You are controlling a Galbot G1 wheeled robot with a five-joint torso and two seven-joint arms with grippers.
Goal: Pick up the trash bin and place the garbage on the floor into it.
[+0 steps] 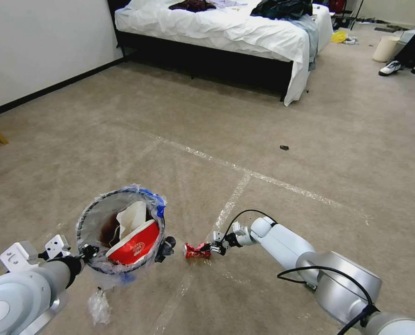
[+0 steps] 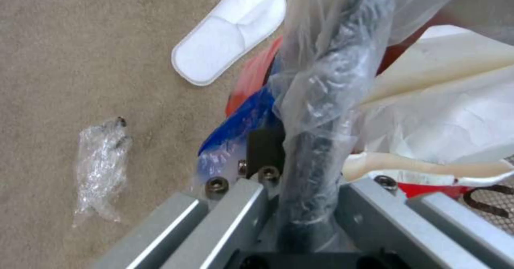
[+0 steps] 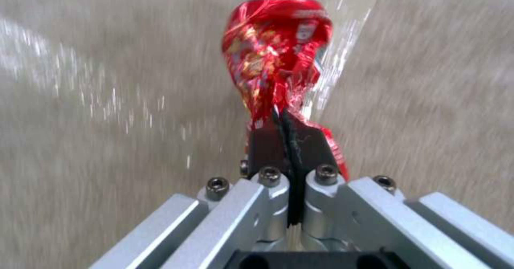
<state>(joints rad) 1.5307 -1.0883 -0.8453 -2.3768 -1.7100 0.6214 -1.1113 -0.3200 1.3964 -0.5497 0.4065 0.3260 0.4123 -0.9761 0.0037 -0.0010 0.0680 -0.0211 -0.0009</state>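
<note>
My left gripper [image 1: 87,252] is shut on the near rim of the trash bin [image 1: 92,215], a small round bin lined with a crinkly clear bag with blue edging, held above the carpet at the lower left. Inside it lie a crushed red-and-white paper cup [image 1: 135,245] and white paper [image 1: 132,216]. In the left wrist view the bag-wrapped bin rim [image 2: 321,112] runs between the closed fingers. My right gripper [image 1: 213,249] is shut on a crushed red can [image 1: 196,250], just right of the bin. In the right wrist view the can [image 3: 278,48] sticks out past the fingers [image 3: 265,144].
A crumpled clear wrapper [image 1: 98,307] lies on the floor under the bin, and a small dark scrap [image 1: 284,148] farther out. A white slipper [image 2: 230,32] lies on the carpet. A bed [image 1: 226,28] stands at the back. Pale tape lines [image 1: 244,174] cross the carpet.
</note>
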